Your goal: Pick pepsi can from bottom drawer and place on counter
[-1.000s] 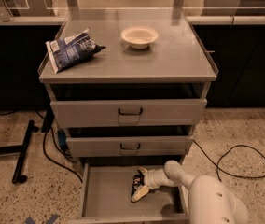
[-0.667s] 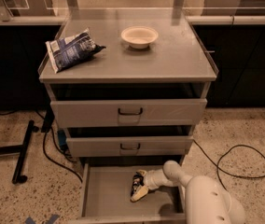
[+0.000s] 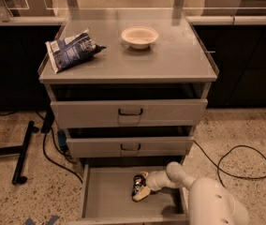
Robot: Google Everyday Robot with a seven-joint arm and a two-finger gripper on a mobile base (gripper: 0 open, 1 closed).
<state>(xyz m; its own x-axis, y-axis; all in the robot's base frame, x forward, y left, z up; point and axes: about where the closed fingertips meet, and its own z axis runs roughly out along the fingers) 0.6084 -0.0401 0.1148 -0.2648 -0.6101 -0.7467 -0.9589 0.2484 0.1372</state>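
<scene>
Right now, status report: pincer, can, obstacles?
Pincer in bottom drawer, at the can. Can not yet out of drawer. Bag and bowl on counter.

No writing, brand or number can be read anywhere. The chip bag [image 3: 71, 48] at the far left of the counter [image 3: 170, 60] carries pale print on blue, too blurred to make out, and the pepsi can [image 3: 136, 184] in the bottom drawer [image 3: 105, 196] shows no legible mark. The gripper [image 3: 140, 187] is down in that drawer at the can.
</scene>
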